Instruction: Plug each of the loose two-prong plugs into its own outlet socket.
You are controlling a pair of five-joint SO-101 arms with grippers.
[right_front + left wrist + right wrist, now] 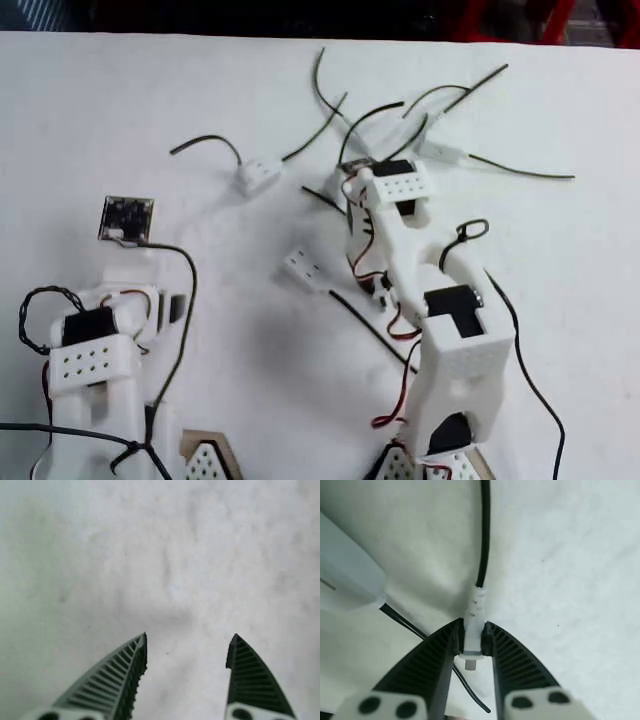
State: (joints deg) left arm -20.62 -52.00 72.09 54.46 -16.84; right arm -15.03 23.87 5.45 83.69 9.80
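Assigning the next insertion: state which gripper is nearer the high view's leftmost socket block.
Right. The right gripper, shut on a plug, is near the socket block; the left gripper, open, is far off at the front-left.

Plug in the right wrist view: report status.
Right tool shut on white plug. Left tool open over table. Black cord crosses under the plug, white block beside.

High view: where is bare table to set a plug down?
Bare table lies far-left, beyond the left arm, and near-centre between the two arms. Crowded: tangled cables around the right gripper, shut on a plug.
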